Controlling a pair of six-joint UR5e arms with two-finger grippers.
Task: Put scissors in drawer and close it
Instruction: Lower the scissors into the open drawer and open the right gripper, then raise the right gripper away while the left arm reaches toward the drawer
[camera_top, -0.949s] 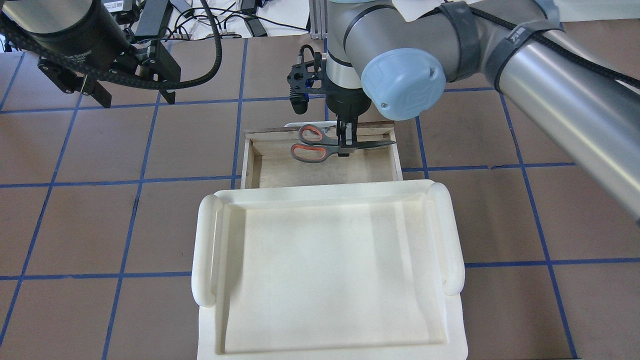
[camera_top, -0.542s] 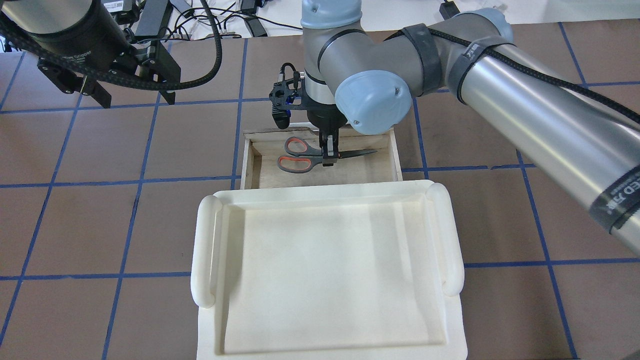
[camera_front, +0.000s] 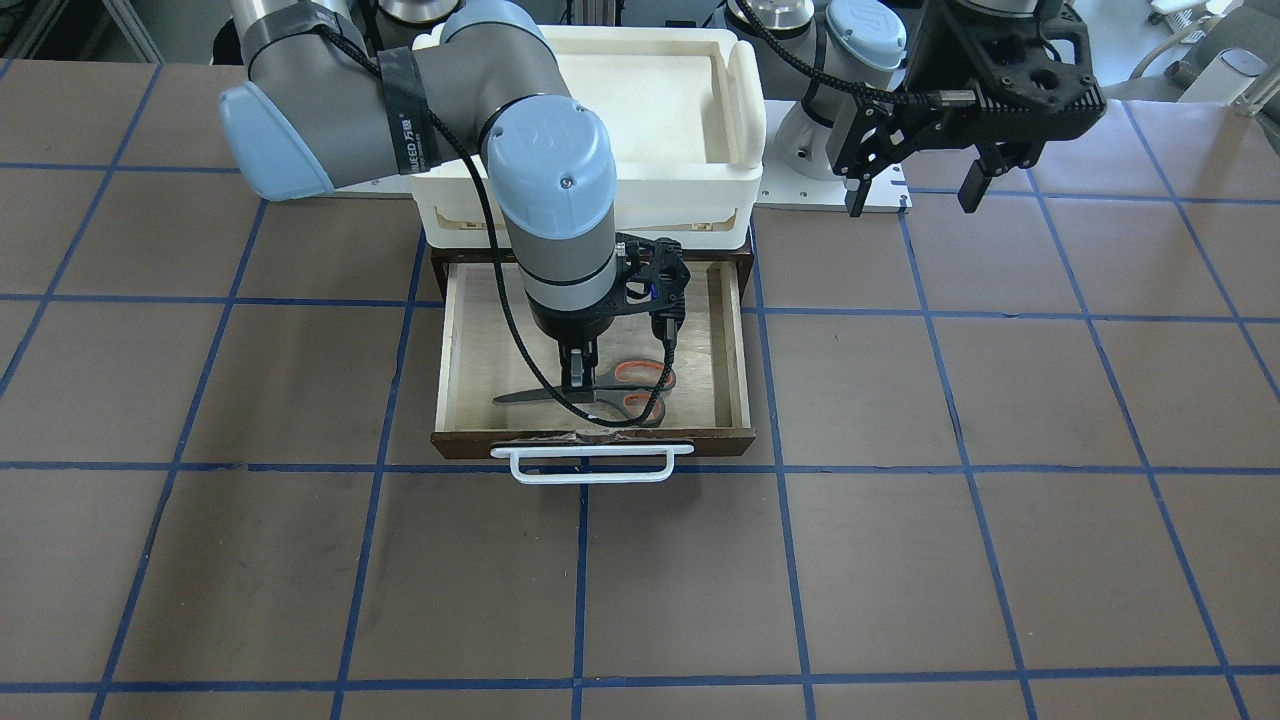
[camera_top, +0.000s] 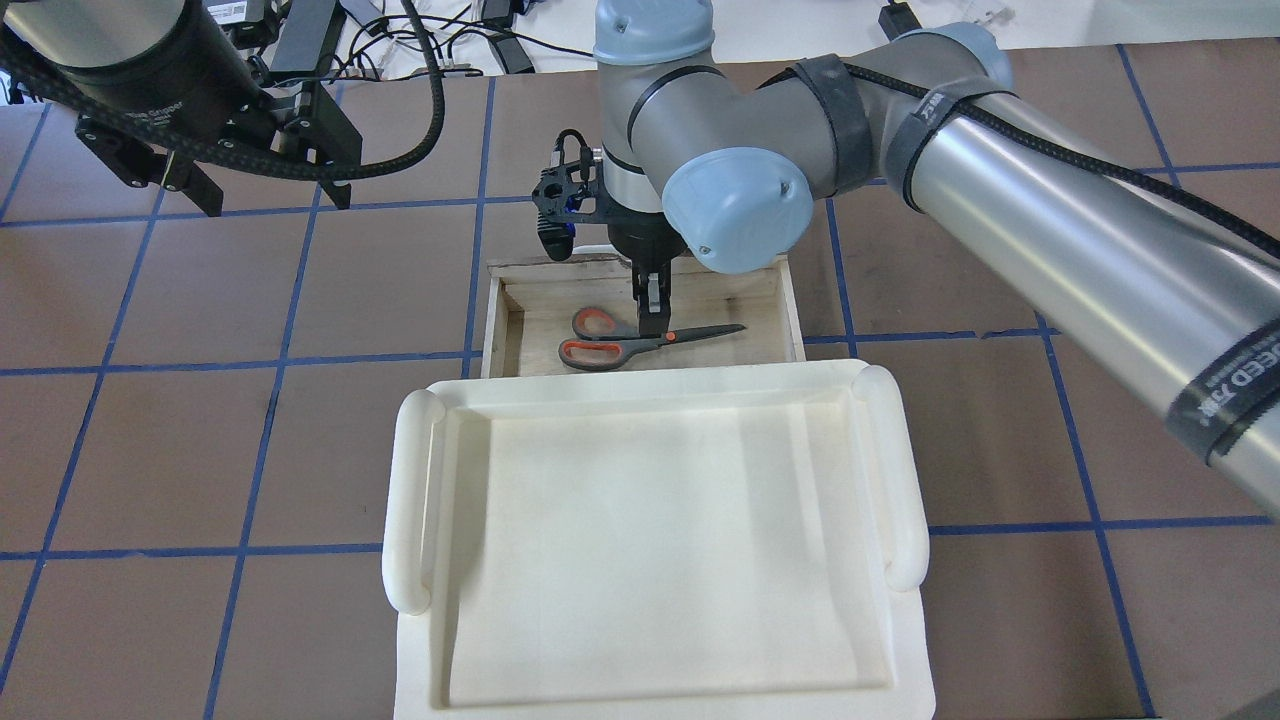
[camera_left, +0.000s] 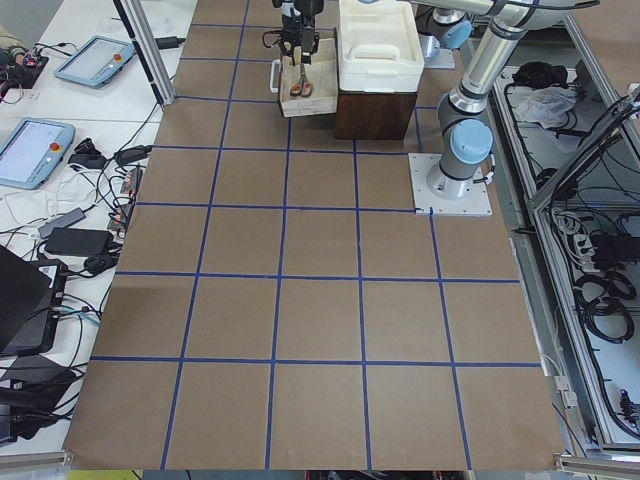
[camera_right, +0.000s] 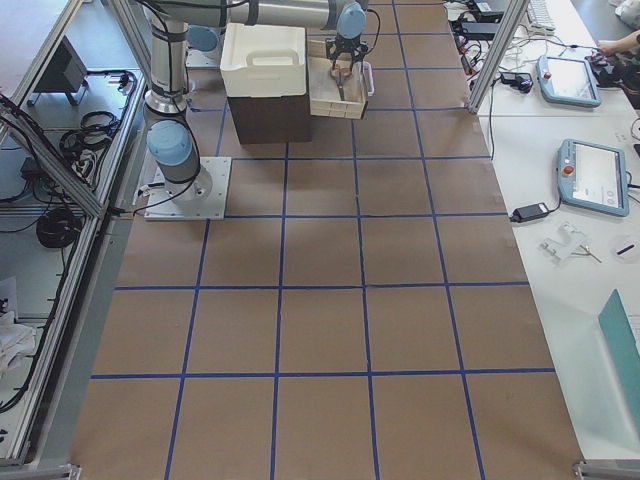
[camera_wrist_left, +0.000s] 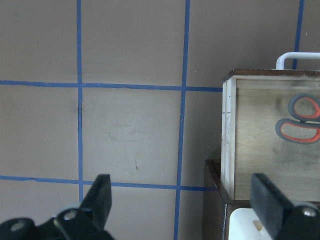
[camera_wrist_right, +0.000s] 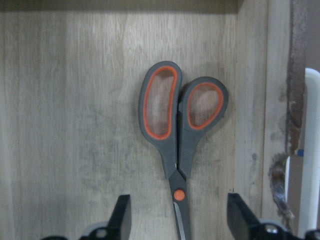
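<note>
In the front-facing view, the drawer (camera_front: 737, 350) stands pulled out from under the white tray (camera_front: 742, 100), with its white handle (camera_front: 590, 477) toward the camera. The scissors (camera_front: 528, 397) lie flat on the drawer floor near the front wall. The right tool (camera_front: 580, 385) points straight down over their pivot. The left tool (camera_front: 912, 192) hangs above the worktop (camera_front: 1000, 400), well apart from the drawer, with its jaws spread and nothing between them. In the overhead view, the scissors (camera_top: 700, 332) lie lengthwise across the drawer (camera_top: 795, 315), handles toward the robot's left and blades toward its right. The right tool (camera_top: 650, 312) is directly above them. The left tool (camera_top: 272, 195) is at the far left. In the left side view, the far arm reaches down into the drawer (camera_left: 284, 105), where the orange of the scissors (camera_left: 301, 88) is just visible. The right side view shows the near arm over the drawer (camera_right: 340, 106); finer detail is too small to read. In the left wrist view, the fingers (camera_wrist_left: 100, 200) are wide apart over bare worktop, and the scissors handles (camera_wrist_left: 300, 119) show inside the drawer (camera_wrist_left: 230, 130) at the right edge. In the right wrist view, the fingers (camera_wrist_right: 121, 215) are spread to either side of the scissors (camera_wrist_right: 177, 170) without touching them. The blades are closed.
</note>
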